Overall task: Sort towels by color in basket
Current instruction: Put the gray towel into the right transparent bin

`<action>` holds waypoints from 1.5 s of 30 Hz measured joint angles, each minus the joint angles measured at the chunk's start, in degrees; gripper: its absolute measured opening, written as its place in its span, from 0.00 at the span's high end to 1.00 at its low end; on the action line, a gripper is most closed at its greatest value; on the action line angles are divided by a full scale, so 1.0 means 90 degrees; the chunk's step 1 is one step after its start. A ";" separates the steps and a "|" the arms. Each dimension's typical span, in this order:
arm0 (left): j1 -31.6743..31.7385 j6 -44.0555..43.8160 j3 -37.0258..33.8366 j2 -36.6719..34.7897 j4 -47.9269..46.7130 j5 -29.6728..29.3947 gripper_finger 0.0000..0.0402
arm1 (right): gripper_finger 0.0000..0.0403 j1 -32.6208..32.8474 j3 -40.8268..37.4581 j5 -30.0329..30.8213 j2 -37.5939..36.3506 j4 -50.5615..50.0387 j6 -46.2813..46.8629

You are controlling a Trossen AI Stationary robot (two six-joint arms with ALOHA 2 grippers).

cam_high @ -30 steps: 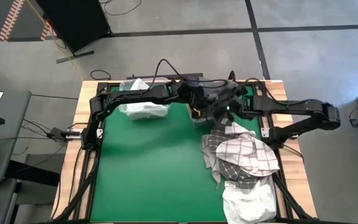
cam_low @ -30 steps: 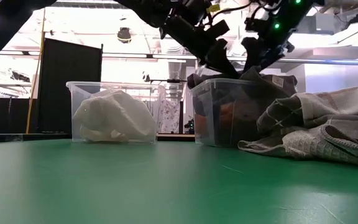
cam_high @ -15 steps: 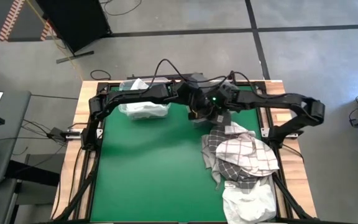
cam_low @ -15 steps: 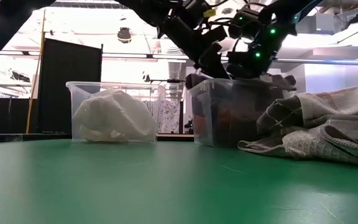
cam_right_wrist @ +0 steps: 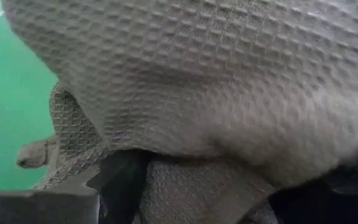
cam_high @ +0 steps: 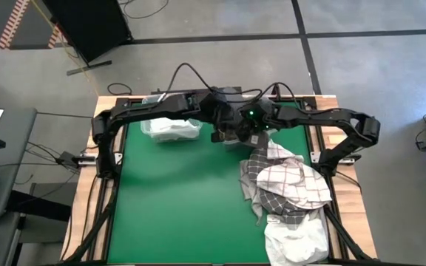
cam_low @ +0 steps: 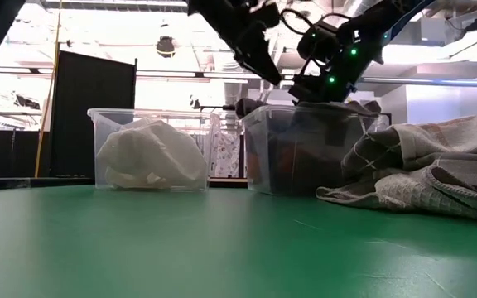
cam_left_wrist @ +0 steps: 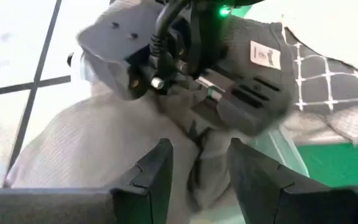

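While both arms crowd over the same spot at the back of the table, the top-down camera shows the left gripper [cam_high: 224, 131] and the right gripper [cam_high: 251, 133] nearly nose to nose above the clear bin [cam_high: 237, 142] just behind the pile of towels [cam_high: 287, 185], with a second bin [cam_high: 170, 127] holding white cloth well off to the left. That pile on the right side of the green mat [cam_high: 176, 207] is mostly checked and white stuff, so plenty is left to sort. From table height, the near bin [cam_low: 305, 161] looks packed with dark cloth and a bit of orange, the white bin [cam_low: 149, 153] sits apart from it, and both grippers hang right over the dark bin's rim. The left wrist camera shows its own fingers [cam_left_wrist: 157, 171] standing partly apart with grey towel [cam_left_wrist: 92, 149] under and between them; I honestly can't tell if they're pinching it or just hovering. The right arm's wrist is right in front of it. The right wrist camera is basically all grey waffle-weave cloth [cam_right_wrist: 229, 81] pressed against the lens, and its fingers [cam_right_wrist: 123, 180] look spread wide with cloth across them. My read: they're stuffing a grey towel into the dark bin. Next they need to let go cleanly, lift clear without dragging cloth out, then head to the pile.
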 joint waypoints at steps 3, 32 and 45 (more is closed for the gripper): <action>-0.0047 -0.0052 0.0000 -0.0232 -0.0434 -0.0264 0.64 | 0.20 -0.0119 -0.0006 -0.0525 0.0001 -0.0025 0.0159; -0.0775 -0.1098 0.0000 -0.0648 -0.3096 -0.1790 0.64 | 0.20 -0.0474 -0.0003 -0.1142 0.0922 0.0148 0.1191; -0.0775 -0.1098 0.0000 -0.0648 -0.3093 -0.1790 0.64 | 0.20 -0.0462 -0.0027 -0.1163 0.0766 0.0350 0.1229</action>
